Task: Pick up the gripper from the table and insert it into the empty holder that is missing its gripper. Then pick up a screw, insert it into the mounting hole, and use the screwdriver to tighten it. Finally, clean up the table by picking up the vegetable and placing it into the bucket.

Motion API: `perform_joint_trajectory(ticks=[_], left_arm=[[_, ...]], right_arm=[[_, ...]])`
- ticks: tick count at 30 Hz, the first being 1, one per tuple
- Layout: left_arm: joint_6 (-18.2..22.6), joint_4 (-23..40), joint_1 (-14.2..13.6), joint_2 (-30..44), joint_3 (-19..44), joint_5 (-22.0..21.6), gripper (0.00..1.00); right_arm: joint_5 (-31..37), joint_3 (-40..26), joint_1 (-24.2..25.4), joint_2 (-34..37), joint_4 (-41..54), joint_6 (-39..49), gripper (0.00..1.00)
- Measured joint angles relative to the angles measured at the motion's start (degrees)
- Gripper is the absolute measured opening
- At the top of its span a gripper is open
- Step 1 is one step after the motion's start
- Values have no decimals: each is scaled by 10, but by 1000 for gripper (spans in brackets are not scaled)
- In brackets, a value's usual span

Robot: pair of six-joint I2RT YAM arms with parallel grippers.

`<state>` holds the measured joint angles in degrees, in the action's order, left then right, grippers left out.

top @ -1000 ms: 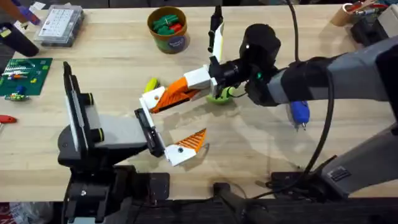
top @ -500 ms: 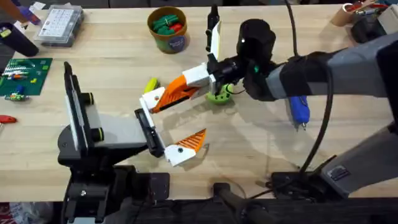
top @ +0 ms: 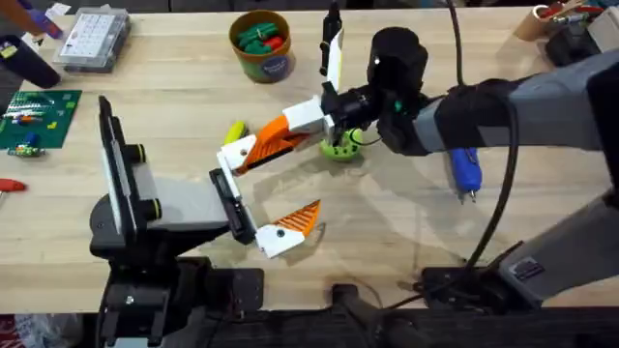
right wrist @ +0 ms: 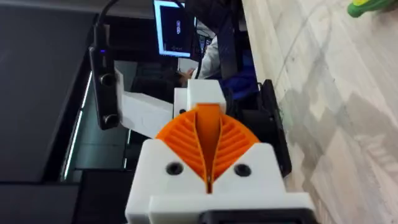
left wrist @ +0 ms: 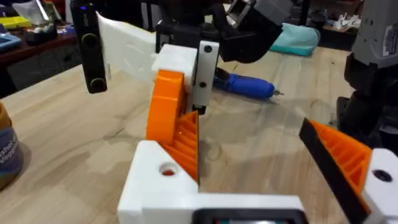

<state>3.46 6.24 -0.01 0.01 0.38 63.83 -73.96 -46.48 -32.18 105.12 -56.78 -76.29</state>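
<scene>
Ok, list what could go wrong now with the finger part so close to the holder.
1. The right gripper holds the gripper at an angle by the holder; it may jam or miss the slot.
2. The yellow vegetable and green vegetable lie close by and could get knocked.
3. The screwdriver lies beneath the right arm; a low sweep might roll it.

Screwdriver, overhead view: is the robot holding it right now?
No. The screwdriver lies on the table, right of the right tool, untouched.
</scene>
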Motion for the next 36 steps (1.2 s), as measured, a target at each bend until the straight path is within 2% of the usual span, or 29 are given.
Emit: perform_joint_trajectory(ticks=[8,13,20,28,36], left_arm=[[1,0,0,0,0,0,986],[11,-9,0,0,4,-1,987],[13,-6,0,0,4,0,986],[-4,8,0,0,4,2,986],[-10,8,2,0,4,5,986]], right_arm=[[0,0,0,0,-6,1,18],[-2,0,0,2,-53,0,18],[-5,0,0,3,-52,-7,18],[-4,-1,0,3,15,10,18],[-5,-2,0,3,20,23,18]])
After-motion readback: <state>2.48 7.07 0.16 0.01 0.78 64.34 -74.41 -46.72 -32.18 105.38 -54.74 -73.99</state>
